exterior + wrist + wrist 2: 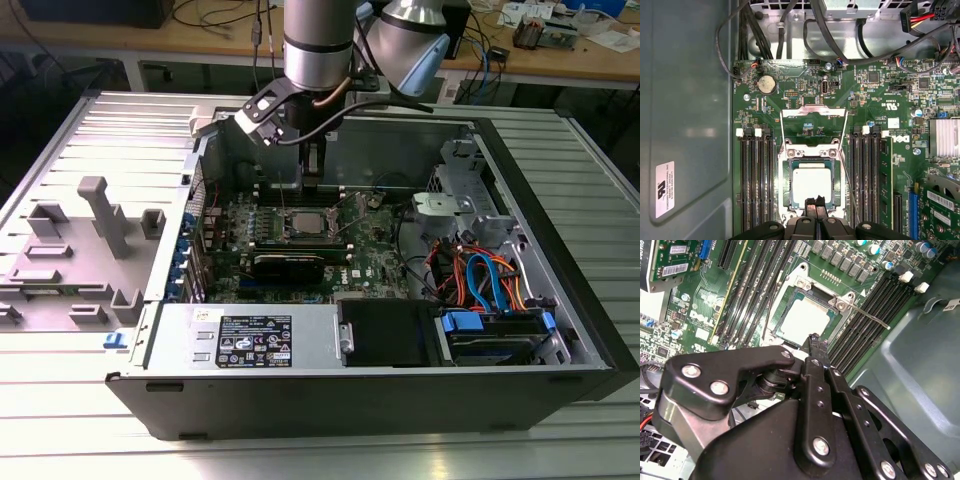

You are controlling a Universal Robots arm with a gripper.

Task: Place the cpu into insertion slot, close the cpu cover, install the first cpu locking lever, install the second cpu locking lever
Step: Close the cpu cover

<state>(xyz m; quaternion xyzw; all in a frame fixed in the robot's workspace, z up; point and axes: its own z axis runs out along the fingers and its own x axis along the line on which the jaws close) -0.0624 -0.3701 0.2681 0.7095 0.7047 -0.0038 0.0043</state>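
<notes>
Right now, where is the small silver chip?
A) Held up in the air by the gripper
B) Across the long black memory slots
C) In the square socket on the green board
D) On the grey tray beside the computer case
C: in the first wrist view the chip lies flat inside the socket on the green board, with the metal rim around it and the gripper close to its edge.

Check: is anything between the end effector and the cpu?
Nothing visible does. The end effector is right at the edge of the cpu, whose silvery top lies uncovered in both wrist views.
</notes>
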